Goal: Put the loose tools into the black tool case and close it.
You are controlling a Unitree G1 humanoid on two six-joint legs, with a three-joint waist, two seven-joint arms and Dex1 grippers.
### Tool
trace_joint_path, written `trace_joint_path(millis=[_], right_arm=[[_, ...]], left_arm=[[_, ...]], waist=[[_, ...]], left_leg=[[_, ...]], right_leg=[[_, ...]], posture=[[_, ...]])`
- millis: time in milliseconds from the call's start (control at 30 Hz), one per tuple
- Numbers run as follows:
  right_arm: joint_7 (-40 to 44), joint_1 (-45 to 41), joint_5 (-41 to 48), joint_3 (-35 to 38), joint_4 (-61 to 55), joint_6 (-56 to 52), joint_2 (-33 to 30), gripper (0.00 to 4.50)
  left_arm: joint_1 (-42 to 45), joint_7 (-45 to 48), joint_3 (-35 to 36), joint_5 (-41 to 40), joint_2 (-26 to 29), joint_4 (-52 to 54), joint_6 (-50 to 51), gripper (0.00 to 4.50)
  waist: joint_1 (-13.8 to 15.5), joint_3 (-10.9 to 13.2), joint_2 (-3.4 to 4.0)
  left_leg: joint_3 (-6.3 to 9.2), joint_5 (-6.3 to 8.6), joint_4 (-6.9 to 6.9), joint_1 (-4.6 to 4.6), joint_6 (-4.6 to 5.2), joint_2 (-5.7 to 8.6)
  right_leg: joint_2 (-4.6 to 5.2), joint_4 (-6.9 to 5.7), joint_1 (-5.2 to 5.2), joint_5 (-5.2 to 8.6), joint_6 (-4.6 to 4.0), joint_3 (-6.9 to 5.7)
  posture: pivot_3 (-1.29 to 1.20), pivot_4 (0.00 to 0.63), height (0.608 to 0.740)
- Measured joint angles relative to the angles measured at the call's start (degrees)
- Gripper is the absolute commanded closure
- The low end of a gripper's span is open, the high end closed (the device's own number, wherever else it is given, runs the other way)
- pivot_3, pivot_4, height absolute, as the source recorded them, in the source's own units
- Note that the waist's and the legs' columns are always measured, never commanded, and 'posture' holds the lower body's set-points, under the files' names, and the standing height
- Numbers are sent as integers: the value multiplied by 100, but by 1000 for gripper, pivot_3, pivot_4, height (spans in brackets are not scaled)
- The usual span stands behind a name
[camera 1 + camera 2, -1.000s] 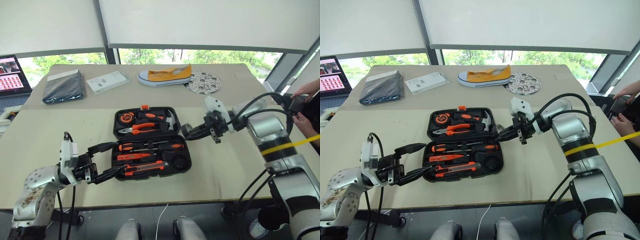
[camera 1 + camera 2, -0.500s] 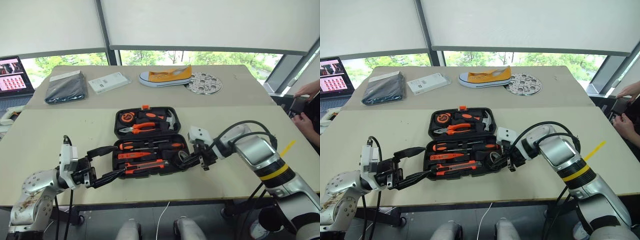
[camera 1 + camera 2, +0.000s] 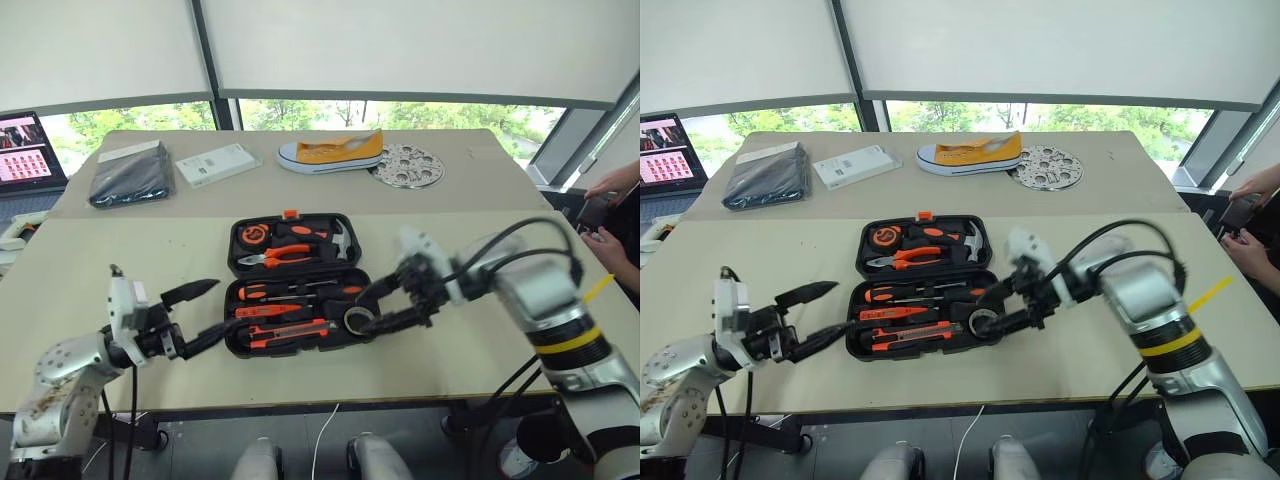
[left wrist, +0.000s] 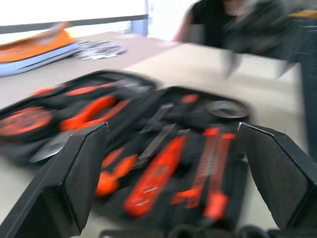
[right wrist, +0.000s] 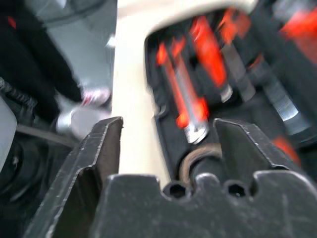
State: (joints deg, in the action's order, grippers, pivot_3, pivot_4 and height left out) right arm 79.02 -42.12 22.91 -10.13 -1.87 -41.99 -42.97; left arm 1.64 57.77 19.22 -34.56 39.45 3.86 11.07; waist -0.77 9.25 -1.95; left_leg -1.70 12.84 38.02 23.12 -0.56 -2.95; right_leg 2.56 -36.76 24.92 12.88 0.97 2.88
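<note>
The black tool case (image 3: 233, 250) lies open in the middle of the table. Its near half holds two screwdrivers (image 3: 300, 292), a small orange tester screwdriver (image 3: 268, 311) and the utility knife (image 3: 290, 332). In that half's right corner lies the tape roll (image 3: 357, 320). My right gripper (image 3: 368, 311) hangs open just over that corner, its fingers (image 5: 94, 158) apart on either side of the roll (image 5: 190, 157) and not gripping it. My left gripper (image 3: 222, 306) is open at the case's left edge, pointing at the tools with nothing in it.
The case's far half holds pliers, a hammer and a tape measure. Beyond it lie a yellow shoe (image 3: 332, 150), a round metal plate (image 3: 408, 165), a white box (image 3: 216, 163) and a dark pouch (image 3: 128, 178). A laptop (image 3: 22, 150) is far left; a person's hands (image 3: 612, 180) are far right.
My right gripper carried the tape roll from beside the case down to its near right corner and opened; the roll now lies in the case. My left gripper drew back to the left.
</note>
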Motion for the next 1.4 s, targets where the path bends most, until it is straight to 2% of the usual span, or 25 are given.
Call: trace_joint_path(millis=[67,100,167,300,367,500,733,867,967,1133,1400], right_arm=[[-604,7,-368,76,574,314,99,1599],[-873,7,-555,88,813,486,194,1787],[-1481,9,-1116,-59,1453,1109,358,2480],[-1931,-38,-1874,-440,2539,2173,623,3932],[-2066,-206,-2085,-533,3119,2644,875,4433],[-2202,-726,-2249,-523,4426,3815,1484,4433],[-2082,-813,-2276,-427,4908,4419,1754,4433],[-1783,-444,-2182,-282,4301,4110,1505,4433],[-1523,265,-1994,-128,3038,3381,1086,4433],[-1535,1055,-1914,68,1597,2363,689,4433],[-1512,1718,-1863,184,697,2044,286,4433]], left_arm=[[183,-503,41,309,36,-313,128,2044],[284,-685,25,410,32,-425,192,2312],[621,-1151,-135,771,31,-748,357,3049],[1177,-1632,-569,1253,-146,-1313,675,4486],[1423,-1648,-820,1313,-274,-1458,860,4500],[1896,-1498,-1212,1454,-444,-1753,1063,4500],[2246,-1052,-1614,1699,-548,-2139,1019,4500],[2347,-763,-1711,1765,-656,-2268,873,4500],[2353,-548,-1880,1806,-783,-2172,813,4500],[1958,-467,-2030,1866,-800,-1351,1004,4500],[1642,-512,-2036,1827,-825,-725,1446,4500]], waist=[[-8,0,-3],[-9,1,-5],[-6,1,-5],[-10,1,-5],[-33,2,-6],[-97,3,-8],[-7,4,-7],[37,4,-7],[107,3,-6],[93,3,-7],[93,5,-9]], left_leg=[[-2,0,0,-3,0,2],[-3,0,1,-2,0,2],[-3,-1,1,1,0,3],[-3,-1,0,18,0,6],[-5,-1,0,26,0,8],[-5,0,-6,20,0,8],[-4,-1,-6,26,-1,17],[-4,-1,-7,34,-1,23],[0,6,-7,49,4,28],[0,10,-6,58,6,30],[0,8,1,29,5,34]], right_leg=[[1,1,-2,-1,3,3],[0,0,0,-2,3,3],[-1,-3,5,-4,2,4],[-1,1,14,-24,-31,8],[-1,3,21,-26,-29,15],[-3,1,21,-27,-30,17],[2,3,17,-29,-24,29],[2,3,17,-24,-15,44],[1,4,19,-19,-7,51],[1,9,22,-17,-3,56],[-2,1,10,-14,2,65]], posture=[[0,150,740],[0,150,740],[0,150,740],[0,150,740],[0,150,740],[0,150,740],[0,150,740],[0,150,740],[0,150,740],[0,150,740],[0,150,740]])
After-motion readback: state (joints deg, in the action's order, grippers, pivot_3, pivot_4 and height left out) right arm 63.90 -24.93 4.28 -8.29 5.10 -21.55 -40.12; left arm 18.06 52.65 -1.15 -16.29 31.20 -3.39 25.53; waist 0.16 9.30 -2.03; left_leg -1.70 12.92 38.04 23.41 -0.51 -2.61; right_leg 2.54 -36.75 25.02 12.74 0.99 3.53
